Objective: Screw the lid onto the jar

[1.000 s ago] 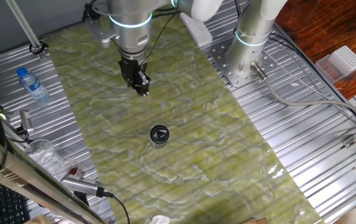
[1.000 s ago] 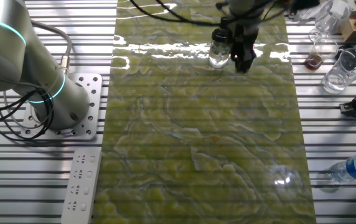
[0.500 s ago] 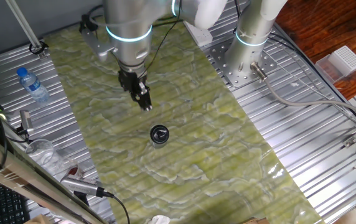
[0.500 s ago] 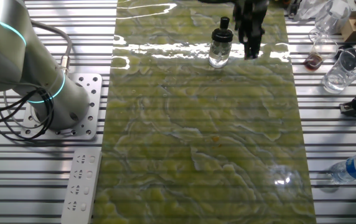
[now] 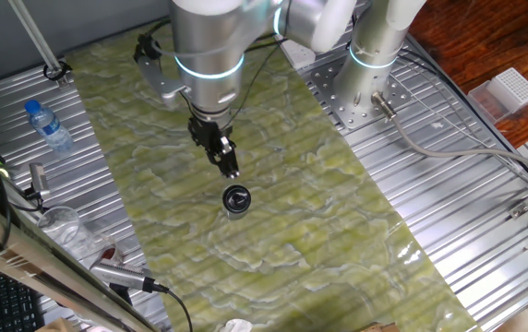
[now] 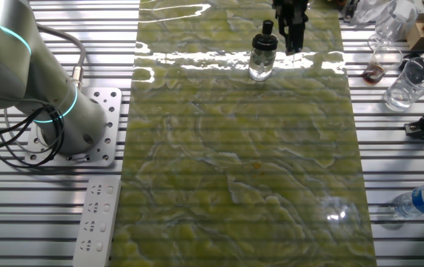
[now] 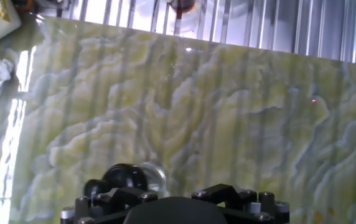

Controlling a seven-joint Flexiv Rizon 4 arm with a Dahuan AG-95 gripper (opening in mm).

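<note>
The small clear jar (image 5: pixel 236 205) stands on the green marbled mat with the black lid (image 5: pixel 236 196) sitting on top of it. In the other fixed view the jar (image 6: pixel 262 65) and lid (image 6: pixel 264 42) are at the far end of the mat. My gripper (image 5: pixel 230 170) hangs just beside and above the jar, apart from it, holding nothing; its fingers look pressed together. It also shows in the other fixed view (image 6: pixel 294 46), right of the lid. In the hand view the lid (image 7: pixel 123 177) and jar rim (image 7: pixel 157 177) sit at the bottom left; my fingertips are hidden.
A water bottle with a blue cap (image 5: pixel 48 126) stands on the ribbed metal table at the left. Clear glasses (image 6: pixel 405 85) and small items stand right of the mat's far end. A second arm's base (image 6: pixel 71 122) and a power strip (image 6: pixel 97 219) are beside the mat.
My gripper has moved from high up and farther from the jar to higher and closer over it. The jar and lid have not moved.
</note>
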